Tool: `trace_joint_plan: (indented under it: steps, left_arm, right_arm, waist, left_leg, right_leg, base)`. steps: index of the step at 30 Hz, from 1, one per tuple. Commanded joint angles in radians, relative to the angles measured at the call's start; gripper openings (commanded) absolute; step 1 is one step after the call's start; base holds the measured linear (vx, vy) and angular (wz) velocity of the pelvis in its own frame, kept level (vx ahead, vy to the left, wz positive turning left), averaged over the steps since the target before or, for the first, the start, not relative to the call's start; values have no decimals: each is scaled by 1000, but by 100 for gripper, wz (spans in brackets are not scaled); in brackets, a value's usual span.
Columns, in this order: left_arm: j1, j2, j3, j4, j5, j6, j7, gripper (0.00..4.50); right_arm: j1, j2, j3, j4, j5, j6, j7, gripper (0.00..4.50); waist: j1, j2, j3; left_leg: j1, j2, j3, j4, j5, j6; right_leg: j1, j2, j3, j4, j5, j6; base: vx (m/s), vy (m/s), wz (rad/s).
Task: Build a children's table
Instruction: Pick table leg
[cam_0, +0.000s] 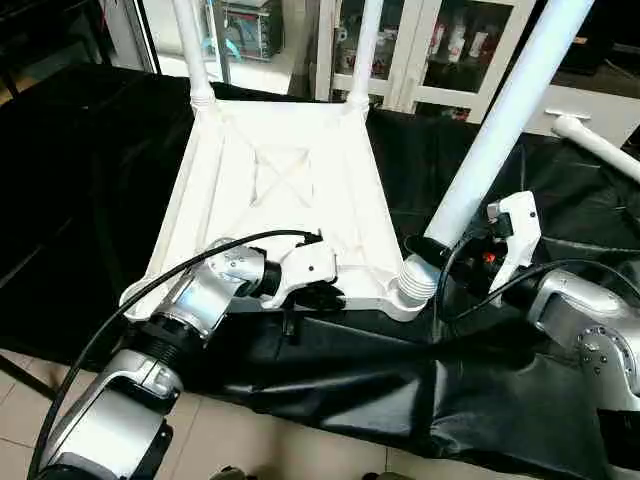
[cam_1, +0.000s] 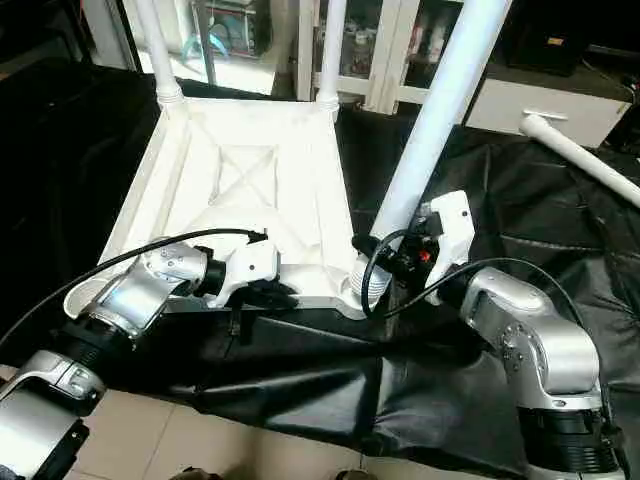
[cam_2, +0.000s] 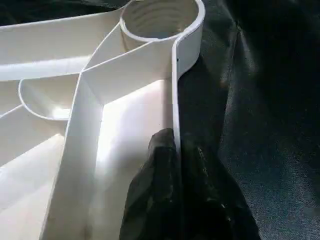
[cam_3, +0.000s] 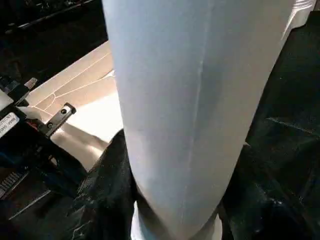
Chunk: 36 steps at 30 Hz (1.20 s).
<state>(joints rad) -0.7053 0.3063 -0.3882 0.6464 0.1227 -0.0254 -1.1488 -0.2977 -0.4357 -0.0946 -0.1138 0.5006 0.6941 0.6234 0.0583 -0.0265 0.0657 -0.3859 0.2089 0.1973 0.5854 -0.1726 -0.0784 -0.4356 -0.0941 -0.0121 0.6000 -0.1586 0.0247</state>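
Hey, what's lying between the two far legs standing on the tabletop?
Nothing lies there: between the far-left leg and far-right leg, the left eye view shows just the bare far rim of the upside-down tabletop.

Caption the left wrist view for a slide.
Left gripper clamped on the near edge wall of the upturned tabletop, just short of an empty ribbed corner socket, over black sheeting.

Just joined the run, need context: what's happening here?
The robot is assembling a white plastic rectangular tabletop, lying ribbed underside up on a black cloth. Two long white tapered tube legs stand in the far corner sockets. The right gripper grips a third leg over the near right socket. The left gripper is clamped on the tabletop's near rim. The near left socket is empty; a fourth leg lies on the cloth.
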Motion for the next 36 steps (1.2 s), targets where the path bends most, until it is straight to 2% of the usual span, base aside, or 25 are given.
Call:
trace_joint_plan:
  steps: [1, 4, 6, 7, 14, 15, 16, 18, 25, 32, 36]
  left_arm:
    - [20, 2, -15, 19, 16, 4, 4, 0]
    - [29, 2, -24, 16, 22, -2, -2, 0]
    - [33, 4, -31, 16, 23, -11, -13, 0]
    - [38, 5, -38, 15, 24, -20, -24, 0]
    - [47, 5, -38, -5, 3, -8, -56, 0]
    - [47, 5, -38, -5, 3, -8, -56, 0]
    - [50, 5, -39, -10, 2, -6, -58, 0]
    - [51, 5, -39, -12, 2, -5, -59, 0]
    - [56, 6, -41, -18, 8, -6, -62, 0]
    - [58, 10, -40, -22, 10, -5, -62, 0]
    - [59, 11, -40, -25, 9, -3, -64, 0]
  right_arm:
    - [-11, -13, 5, -14, -6, -18, 11, 186]
    - [-15, -21, 19, -12, -15, -21, 21, 186]
    - [-18, -32, 32, -5, -27, -25, 31, 186]
    - [-18, -48, 52, 8, -42, -21, 45, 186]
    - [-28, -70, 85, 36, -59, -14, 73, 186]
    - [-28, -70, 85, 36, -59, -14, 73, 186]
    - [-34, -73, 95, 47, -60, -9, 81, 186]
    - [-38, -69, 96, 52, -55, -4, 85, 186]
    - [-75, -47, 127, 106, -66, -11, 108, 186]
    - [-94, -49, 143, 150, -84, -29, 116, 186]
    - [-108, -38, 137, 180, -86, -32, 109, 186]
  waist:
    - [3, -6, -62]
    - [4, -5, -64]
    - [4, -5, -64]
    - [4, -9, -66]
    - [5, -9, -68]
    - [5, -9, -68]
    - [5, -15, -69]
    - [5, -13, -69]
    - [7, -15, -71]
    - [5, -16, -69]
    - [4, -17, -71]
  left_leg:
    - [16, 9, -3, -72, -248, 9]
    - [17, 9, -2, -70, -230, 13]
    - [17, 9, -2, -69, -226, 16]
    - [16, 9, -1, -68, -222, 18]
    - [17, 10, 0, -65, -196, 36]
    - [18, 10, 0, -65, -194, 38]
    - [18, 11, 1, -64, -190, 42]
    - [18, 11, 1, -63, -189, 45]
    - [16, 9, 2, -59, -150, 59]
    - [18, 10, 2, -60, -175, 51]
    - [17, 9, 2, -59, -164, 56]
  right_leg:
    - [50, -24, 14, -71, -237, -181]
    - [52, -22, 14, -67, -200, -190]
    - [52, -22, 14, -66, -190, -194]
    - [55, -22, 13, -65, -189, -196]
    - [55, -23, 14, -61, -162, -210]
    - [55, -23, 14, -61, -159, -212]
    - [56, -24, 14, -59, -158, -215]
    - [55, -24, 14, -59, -161, -218]
    - [59, -24, 14, -53, -112, -232]
    - [56, -24, 14, -57, -161, -222]
    - [57, -24, 13, -54, -140, -227]
  base:
    - [0, 0, 0]
    - [0, 0, 0]
    - [0, 0, 0]
    - [0, 0, 0]
    - [0, 0, 0]
    - [0, 0, 0]
    - [0, 0, 0]
    - [0, 0, 0]
    - [0, 0, 0]
    - [0, 0, 0]
    - [0, 0, 0]
